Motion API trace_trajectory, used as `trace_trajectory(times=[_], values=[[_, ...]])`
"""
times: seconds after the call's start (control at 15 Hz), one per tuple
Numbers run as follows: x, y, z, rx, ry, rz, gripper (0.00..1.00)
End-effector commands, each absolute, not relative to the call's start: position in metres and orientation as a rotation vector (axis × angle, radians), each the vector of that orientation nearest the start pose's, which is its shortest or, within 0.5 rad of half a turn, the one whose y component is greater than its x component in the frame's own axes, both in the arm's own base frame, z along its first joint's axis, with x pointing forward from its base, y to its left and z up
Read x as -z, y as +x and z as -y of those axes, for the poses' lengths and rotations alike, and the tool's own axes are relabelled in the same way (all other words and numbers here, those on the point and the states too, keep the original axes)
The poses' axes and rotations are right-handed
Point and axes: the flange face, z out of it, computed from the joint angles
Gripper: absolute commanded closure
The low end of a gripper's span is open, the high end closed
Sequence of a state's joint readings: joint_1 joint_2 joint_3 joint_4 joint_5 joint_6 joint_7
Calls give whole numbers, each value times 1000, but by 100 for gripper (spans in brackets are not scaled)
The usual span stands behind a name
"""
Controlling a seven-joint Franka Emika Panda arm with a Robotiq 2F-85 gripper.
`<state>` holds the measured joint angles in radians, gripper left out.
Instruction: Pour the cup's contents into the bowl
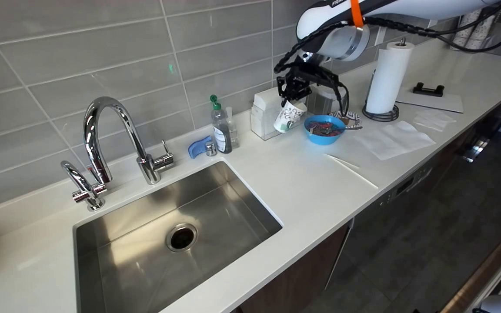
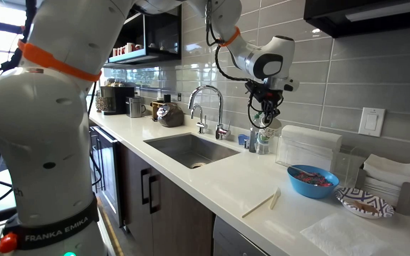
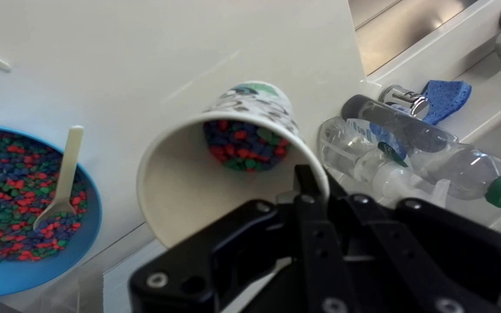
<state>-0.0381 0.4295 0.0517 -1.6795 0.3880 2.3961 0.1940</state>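
Observation:
My gripper (image 3: 319,184) is shut on the wall of the white patterned paper cup (image 3: 163,178), one finger inside the rim and one outside. Red, green and blue bits (image 3: 245,148) lie at the bottom of the cup. In an exterior view the cup (image 1: 288,116) hangs above the counter, tilted, its mouth toward the blue bowl (image 1: 322,140) and its base lower. The bowl stands beside it, apart. Similar coloured bits fill the bowl (image 3: 24,278) in the wrist view, with a pale spoon (image 3: 65,174) resting in them.
A clear napkin box (image 2: 304,147) stands by the wall behind the bowl. Soap bottles (image 1: 221,130) and a blue sponge (image 1: 198,147) are near the sink (image 1: 176,261). A patterned paper bowl (image 2: 365,212), a paper-towel roll (image 1: 389,78) and loose utensils (image 2: 274,199) share the counter.

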Motion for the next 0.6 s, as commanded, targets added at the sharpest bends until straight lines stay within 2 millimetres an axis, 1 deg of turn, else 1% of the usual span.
trace_trajectory(times=[0.0, 0.07, 0.13, 0.27, 0.47, 0.53], values=[[-384, 694, -9, 347, -2706, -599, 95], [-383, 695, -10, 346, -2706, -598, 95], [-383, 695, -10, 345, -2706, -598, 99], [-379, 695, -7, 324, -2688, -573, 99], [-374, 689, 8, 322, -2629, -546, 99], [-373, 686, 16, 321, -2595, -536, 99]])
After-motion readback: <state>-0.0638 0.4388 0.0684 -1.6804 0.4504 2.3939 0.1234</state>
